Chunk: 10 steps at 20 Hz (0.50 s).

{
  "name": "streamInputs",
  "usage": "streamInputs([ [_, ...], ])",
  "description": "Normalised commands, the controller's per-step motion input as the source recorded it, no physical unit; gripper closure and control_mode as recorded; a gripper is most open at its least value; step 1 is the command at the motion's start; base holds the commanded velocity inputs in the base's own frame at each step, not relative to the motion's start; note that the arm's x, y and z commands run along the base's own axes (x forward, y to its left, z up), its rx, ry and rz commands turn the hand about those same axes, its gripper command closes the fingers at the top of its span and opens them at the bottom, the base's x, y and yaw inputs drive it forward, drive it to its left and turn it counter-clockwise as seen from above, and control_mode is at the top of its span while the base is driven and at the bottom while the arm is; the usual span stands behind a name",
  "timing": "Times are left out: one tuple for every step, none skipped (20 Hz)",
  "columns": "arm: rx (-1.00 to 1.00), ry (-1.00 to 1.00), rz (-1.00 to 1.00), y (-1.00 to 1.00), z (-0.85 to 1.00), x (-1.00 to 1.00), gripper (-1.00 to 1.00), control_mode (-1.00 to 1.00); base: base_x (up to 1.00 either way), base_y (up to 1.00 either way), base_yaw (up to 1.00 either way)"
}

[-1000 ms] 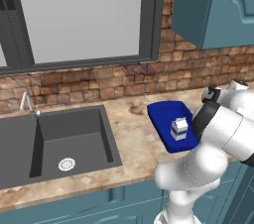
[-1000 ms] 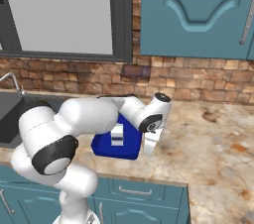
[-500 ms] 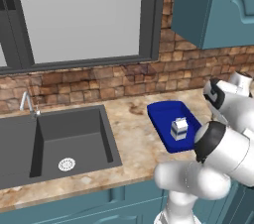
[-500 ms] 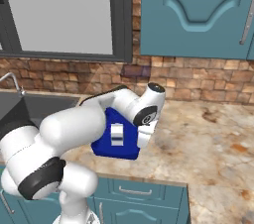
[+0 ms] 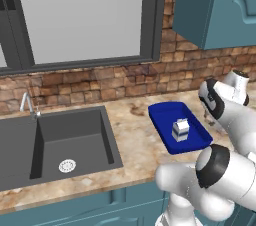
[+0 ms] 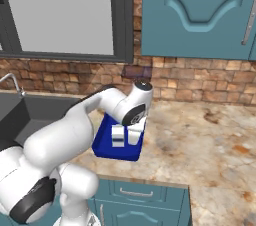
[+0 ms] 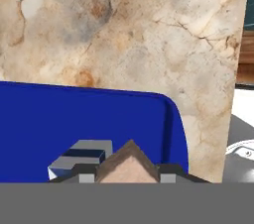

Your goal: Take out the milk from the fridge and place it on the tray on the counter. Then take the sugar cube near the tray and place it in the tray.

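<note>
- Left base view: the milk (image 5: 180, 130) stands upright in the tray (image 5: 165, 117), which lies on the counter (image 5: 132, 145) to the right of the sink (image 5: 55, 140). The white arm rises at the lower right and bends over the tray's right edge, so the milk sits just to the left of the arm's wrist. Here the wrist hides the gripper.
- Right base view: the arm reaches across from the lower left, and its hand hangs over the tray (image 6: 107, 145), just beside the milk (image 6: 117, 135), which stands to the hand's left. Bare counter (image 6: 200, 140) stretches away to the right of the hand.
- Hand view: the gripper (image 7: 129, 174) looks down on the tray (image 7: 74, 119) and the counter (image 7: 139, 34) beyond it. Its fingers are wide apart, gripping the sugar cube (image 7: 130, 166), a pale tan block held between them. The milk (image 7: 82, 161) stands in the tray just beside the fingers.
</note>
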Motion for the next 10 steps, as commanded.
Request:
streamInputs([
  [-0.05,-0.12,0.03,0.36,0.14,0.24,1.0,-1.0,0.0,0.0,0.0],
  [-0.05,-0.11,0.03,0.33,0.13,0.31,1.0,-1.0,0.0,0.0,0.0],
  [-0.05,-0.1,0.03,0.37,0.1,0.35,1.0,-1.0,0.0,0.0,0.0],
  [-0.06,-0.09,0.05,0.34,0.09,0.45,1.0,-1.0,0.0,0.0,0.0],
  [-0.06,-0.1,0.05,0.32,0.11,0.44,1.0,-1.0,0.0,0.0,0.0],
  [-0.05,-0.08,0.06,0.26,0.14,0.47,1.0,-1.0,0.0,0.0,0.0],
  [-0.05,-0.05,0.05,0.31,0.15,0.47,1.0,-1.0,0.0,0.0,0.0],
  [-0.05,-0.04,0.05,0.31,0.13,0.46,1.0,-1.0,0.0,0.0,0.0],
  [-0.05,-0.04,0.05,0.29,0.12,0.45,1.0,-1.0,0.0,0.0,0.0],
  [-0.06,-0.03,0.05,0.29,0.11,0.48,1.0,-1.0,0.0,0.0,0.0],
])
